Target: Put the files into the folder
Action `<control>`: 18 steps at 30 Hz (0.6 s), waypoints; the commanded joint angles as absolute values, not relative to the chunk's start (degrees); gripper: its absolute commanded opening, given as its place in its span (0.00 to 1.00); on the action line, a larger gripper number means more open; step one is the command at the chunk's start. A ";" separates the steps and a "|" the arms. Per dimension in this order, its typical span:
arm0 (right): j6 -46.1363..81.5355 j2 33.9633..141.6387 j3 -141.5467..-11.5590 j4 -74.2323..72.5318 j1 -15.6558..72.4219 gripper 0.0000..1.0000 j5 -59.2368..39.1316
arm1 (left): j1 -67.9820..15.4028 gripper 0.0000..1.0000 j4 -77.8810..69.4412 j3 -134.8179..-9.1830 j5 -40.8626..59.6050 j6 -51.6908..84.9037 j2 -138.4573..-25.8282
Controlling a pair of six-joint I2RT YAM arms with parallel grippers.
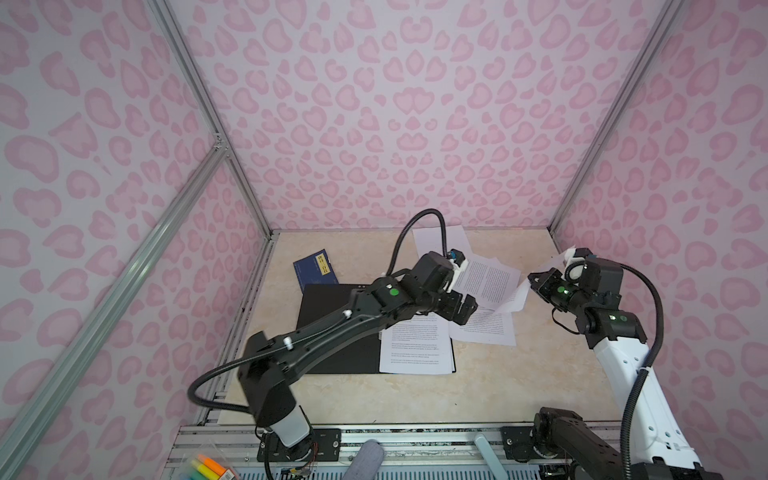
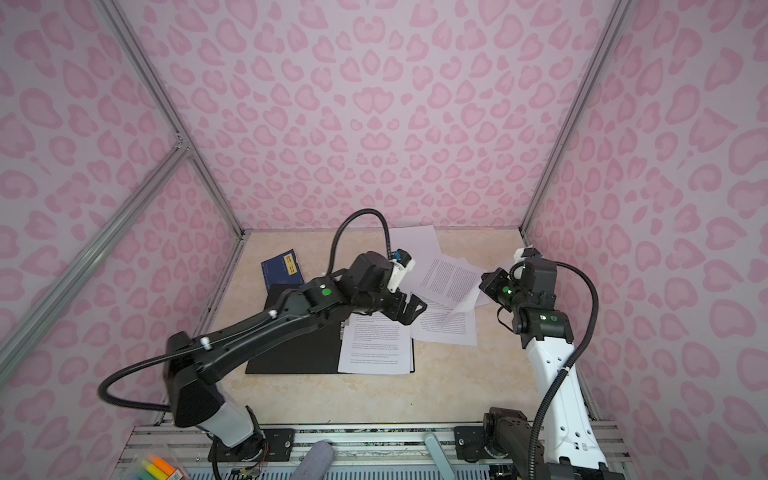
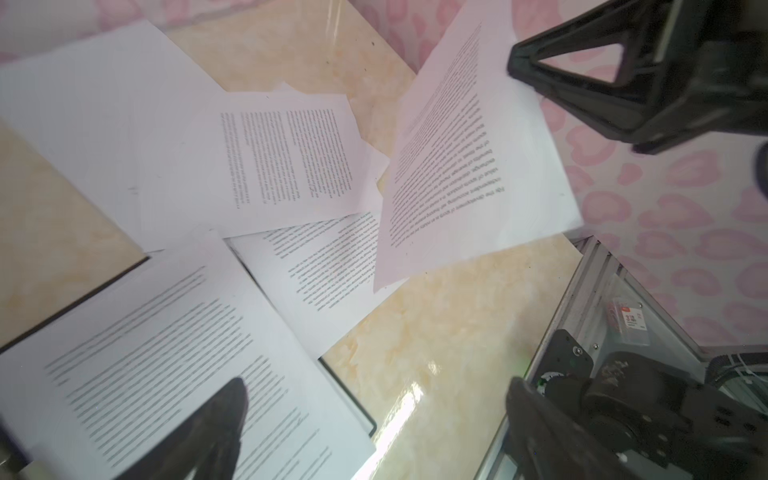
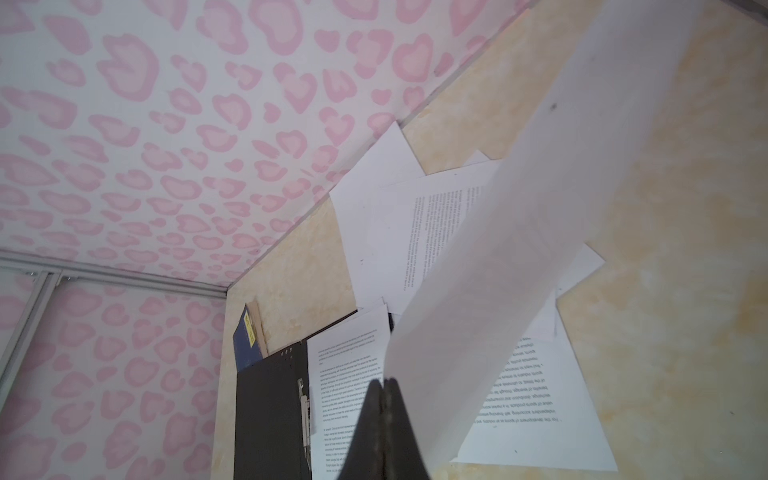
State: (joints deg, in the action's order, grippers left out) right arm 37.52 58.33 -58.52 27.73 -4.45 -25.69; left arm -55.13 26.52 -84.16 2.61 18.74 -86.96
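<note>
Folder (image 1: 326, 307) lies open on the beige surface (image 1: 415, 399), black inside up, left of centre in both top views. A stack of files (image 1: 415, 353) sits on its right half, print up, with the metal clip (image 4: 305, 411) along the stack's inner edge. More loose sheets (image 1: 486, 278) are fanned out on the surface behind and right of the folder. They overlap each other, the farthest one (image 1: 436, 241) blank side up near the back wall, the nearest (image 1: 486, 332) just beside the stack. Left gripper (image 2: 413, 311) hangs over the stack's far-right corner. Its fingers (image 3: 220, 419) are spread wide with nothing between them; the wrist view shows them well above the paper. Right gripper (image 1: 534, 280) is up off the surface on the right, and its fingers (image 4: 384, 415) are pressed together on the edge of one held sheet (image 4: 540, 249). That sheet hangs tilted in the air above the loose ones, with its printed face toward the left arm (image 3: 478, 158), clear of the folder. Small blue booklet (image 1: 313, 268) with a yellow label sits at the folder's far-left corner; whether it touches or tucks under the cover is not clear.
</note>
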 commanded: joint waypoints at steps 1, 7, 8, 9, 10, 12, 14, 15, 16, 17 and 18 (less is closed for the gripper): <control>36.73 61.05 -62.75 29.58 3.24 0.00 -21.14 | -54.96 0.98 22.92 -73.83 -9.90 17.03 -66.74; 37.93 72.75 -73.57 27.41 20.47 0.00 -16.66 | -53.01 0.98 30.42 -57.23 -19.43 17.72 -48.07; 38.16 75.56 -75.72 26.57 23.18 0.00 -16.72 | -52.07 0.98 31.96 -54.67 -20.96 18.42 -45.44; 38.31 78.03 -77.80 25.95 25.34 0.00 -17.24 | -50.77 0.98 33.62 -52.60 -22.36 19.50 -43.33; 38.41 80.21 -79.89 25.83 26.82 0.00 -17.76 | -49.80 0.98 35.31 -51.08 -23.93 21.12 -41.80; 38.65 84.10 -84.38 25.81 29.54 0.00 -18.49 | -47.94 0.98 36.41 -47.45 -26.37 23.76 -38.35; 39.13 86.77 -88.64 25.24 31.07 0.00 -19.66 | -46.00 0.98 35.66 -44.24 -26.02 25.07 -35.59; 39.83 87.28 -88.99 24.39 31.09 0.00 -20.62 | -44.75 0.98 35.13 -43.24 -25.26 25.35 -34.96; 40.38 87.42 -88.75 23.78 30.94 0.00 -21.11 | -43.71 0.98 34.65 -42.78 -24.62 25.36 -35.00; 40.82 87.32 -87.73 23.10 30.39 0.00 -21.66 | -42.36 0.98 34.17 -42.64 -23.58 25.02 -35.55; 40.96 86.90 -86.32 22.37 29.65 0.00 -21.94 | -41.01 0.98 33.58 -42.91 -22.46 24.21 -36.53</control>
State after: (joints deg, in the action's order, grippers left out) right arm 39.20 86.78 -88.07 24.95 30.70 -20.60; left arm -43.53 35.33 -43.24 -22.98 23.51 -35.53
